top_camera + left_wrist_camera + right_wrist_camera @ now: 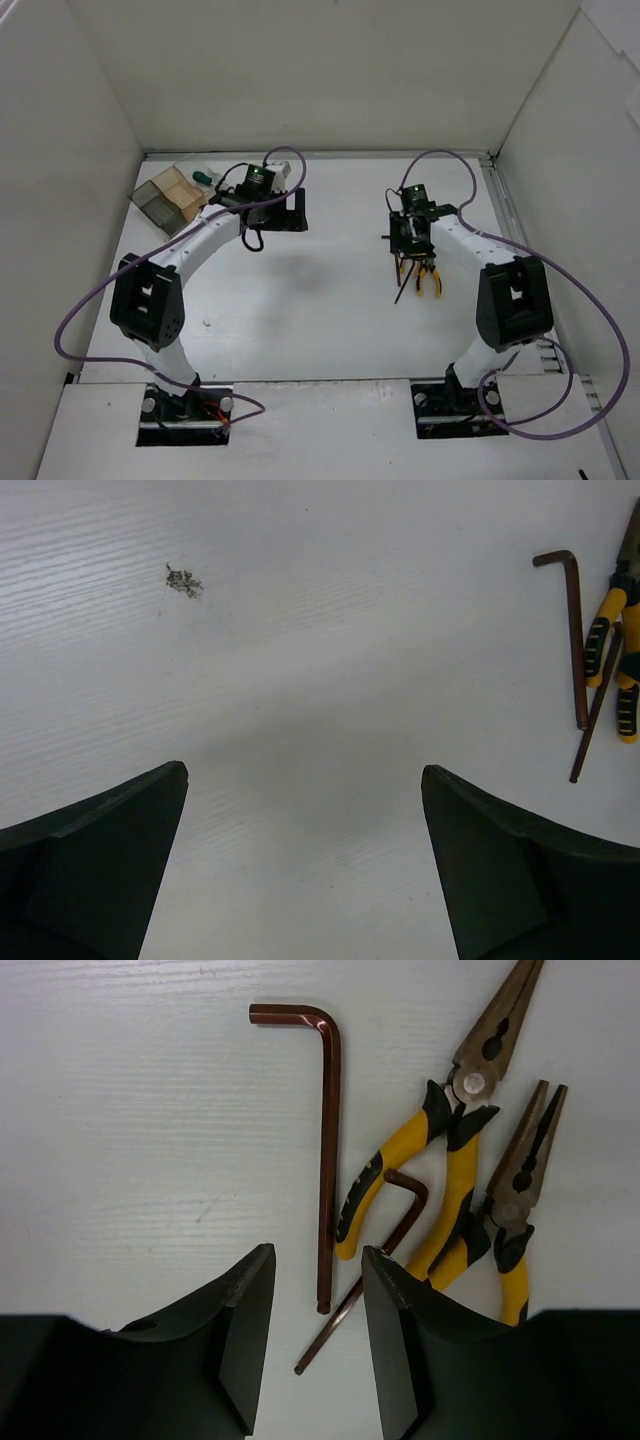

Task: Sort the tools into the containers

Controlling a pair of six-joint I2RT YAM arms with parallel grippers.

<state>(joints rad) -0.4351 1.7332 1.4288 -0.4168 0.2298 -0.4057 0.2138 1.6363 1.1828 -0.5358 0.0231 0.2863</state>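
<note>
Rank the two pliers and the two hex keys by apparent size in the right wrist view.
1. Larger pliers, tips cut off by the frame.
2. Long hex key.
3. Smaller pliers, handles partly hidden.
4. Short hex key.
All lie flat, so nearness hardly matters.

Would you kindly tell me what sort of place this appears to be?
Probably a robotics lab test cell: a white table boxed in by white walls, left arm and right arm bolted at its near edge, plus long-nose pliers.
</note>
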